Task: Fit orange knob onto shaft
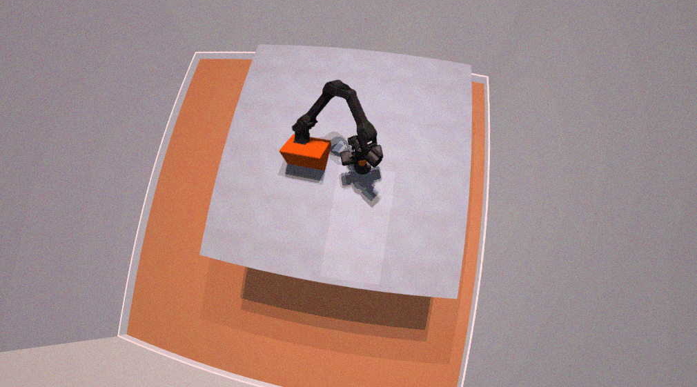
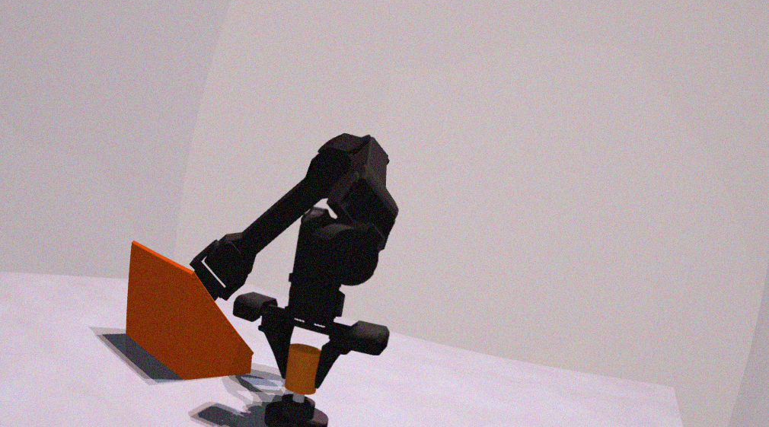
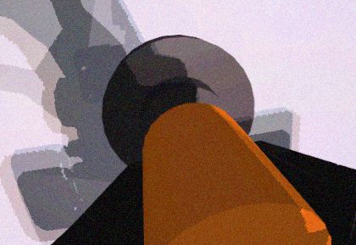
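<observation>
The orange knob (image 2: 302, 368) (image 3: 212, 168) (image 1: 362, 163) is upright between the fingers of my gripper (image 2: 301, 380), which is shut on it. The dark round pedestal (image 2: 295, 416) (image 3: 225, 70) stands on the table directly below. A short piece of the silver shaft (image 2: 298, 397) shows between the knob's underside and the pedestal, so the knob is above the pedestal and not touching it. How far the shaft reaches into the knob cannot be seen. The knob's hole and the shaft's flat side are hidden. In the wrist view the knob covers the shaft.
The orange wedge-shaped base block (image 1: 306, 151) (image 2: 170, 320) carries the arm (image 1: 336, 88) (image 2: 277, 212) and stands to the left of the pedestal. The pale table (image 1: 288, 228) (image 2: 510, 393) ends above an orange floor area (image 1: 169, 285). Arm shadows fall around the pedestal.
</observation>
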### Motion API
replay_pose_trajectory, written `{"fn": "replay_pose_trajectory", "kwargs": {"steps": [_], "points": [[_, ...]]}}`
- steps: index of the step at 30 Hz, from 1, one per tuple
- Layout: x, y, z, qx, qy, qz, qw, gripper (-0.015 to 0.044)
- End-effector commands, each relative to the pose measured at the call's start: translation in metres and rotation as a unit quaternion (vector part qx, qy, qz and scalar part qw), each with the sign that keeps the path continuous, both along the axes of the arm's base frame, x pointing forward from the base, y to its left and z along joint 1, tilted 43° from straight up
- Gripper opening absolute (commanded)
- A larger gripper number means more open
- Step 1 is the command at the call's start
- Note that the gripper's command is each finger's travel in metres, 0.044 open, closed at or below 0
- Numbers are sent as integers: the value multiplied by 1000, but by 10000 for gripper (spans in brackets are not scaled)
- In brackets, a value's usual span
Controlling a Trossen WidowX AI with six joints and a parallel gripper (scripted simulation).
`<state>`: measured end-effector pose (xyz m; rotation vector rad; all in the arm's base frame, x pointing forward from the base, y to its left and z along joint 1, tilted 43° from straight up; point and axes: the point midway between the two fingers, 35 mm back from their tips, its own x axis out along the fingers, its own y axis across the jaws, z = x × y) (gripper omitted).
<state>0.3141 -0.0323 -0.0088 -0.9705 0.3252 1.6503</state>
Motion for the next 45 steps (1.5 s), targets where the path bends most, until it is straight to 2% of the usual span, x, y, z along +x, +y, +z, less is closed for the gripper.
{"fn": "replay_pose_trajectory", "kwargs": {"steps": [1, 18, 26, 45], "points": [[0, 1, -1, 1, -5, 4, 1000, 0], [1, -2, 3, 1, -5, 4, 1000, 0], [0, -1, 1, 3, -76, 81, 994, 0], [1, 1, -1, 3, -76, 81, 994, 0]]}}
